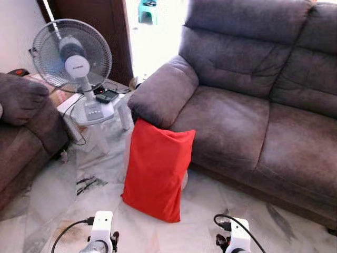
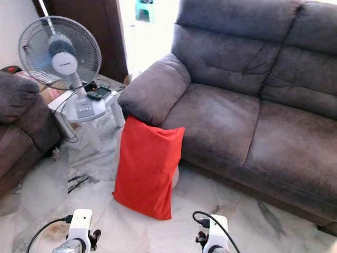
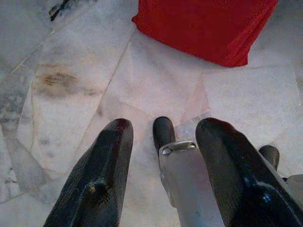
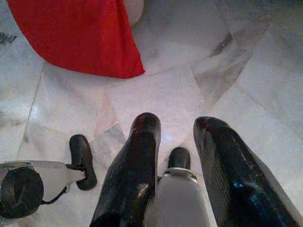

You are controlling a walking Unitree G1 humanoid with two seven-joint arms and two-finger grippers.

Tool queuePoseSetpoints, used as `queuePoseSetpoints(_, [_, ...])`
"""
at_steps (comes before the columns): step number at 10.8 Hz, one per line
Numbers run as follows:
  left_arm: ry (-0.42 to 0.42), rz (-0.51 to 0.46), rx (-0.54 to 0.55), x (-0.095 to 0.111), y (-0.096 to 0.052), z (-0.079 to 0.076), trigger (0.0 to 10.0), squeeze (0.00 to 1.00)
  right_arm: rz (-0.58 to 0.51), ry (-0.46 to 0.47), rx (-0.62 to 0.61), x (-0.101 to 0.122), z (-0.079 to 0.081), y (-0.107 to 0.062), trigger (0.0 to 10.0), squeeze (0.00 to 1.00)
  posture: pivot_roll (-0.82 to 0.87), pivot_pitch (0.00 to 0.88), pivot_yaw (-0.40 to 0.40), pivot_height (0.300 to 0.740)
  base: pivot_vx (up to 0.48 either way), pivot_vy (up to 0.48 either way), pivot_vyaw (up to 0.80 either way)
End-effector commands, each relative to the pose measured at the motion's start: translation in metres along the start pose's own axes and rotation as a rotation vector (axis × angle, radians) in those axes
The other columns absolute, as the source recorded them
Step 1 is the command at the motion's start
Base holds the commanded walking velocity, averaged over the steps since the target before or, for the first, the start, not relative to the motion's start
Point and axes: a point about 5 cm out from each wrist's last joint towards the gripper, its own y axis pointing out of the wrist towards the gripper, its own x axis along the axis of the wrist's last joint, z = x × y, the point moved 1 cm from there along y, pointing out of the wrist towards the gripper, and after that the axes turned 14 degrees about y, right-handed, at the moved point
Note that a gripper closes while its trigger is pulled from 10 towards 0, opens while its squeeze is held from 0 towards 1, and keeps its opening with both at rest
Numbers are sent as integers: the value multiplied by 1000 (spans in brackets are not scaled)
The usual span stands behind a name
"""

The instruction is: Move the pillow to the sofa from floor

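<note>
Left wrist view shows the left gripper (image 3: 163,137) with its two black fingers spread and empty above pale marble floor (image 3: 71,94), and the right gripper (image 4: 177,130) is likewise open, holding nothing. Centre frame in the head views, the tall red fabric pillow (image 1: 157,171) stands on end, leaning against the grey-brown suede sofa (image 1: 253,116); a two-sided squeeze probably suits it best. Upper left, the white table fan (image 1: 72,56) carries an unreadable badge.
</note>
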Motion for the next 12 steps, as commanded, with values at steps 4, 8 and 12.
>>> queuePoseSetpoints(4, [3,-9,10,4,1,-2,10000,0,18,-55,-1,-1,-3,0,10000,0,-15,16,-16,740,283,0,136])
queuePoseSetpoints(8, [6,-6,12,4,1,-2,10000,0,21,-7,-3,-2,-3,-1,10000,0,-14,15,-17,740,326,0,0])
queuePoseSetpoints(12, [2,-12,11,6,1,-3,10000,0,16,-65,7,0,-3,0,10000,0,-13,14,-20,740,336,0,200])
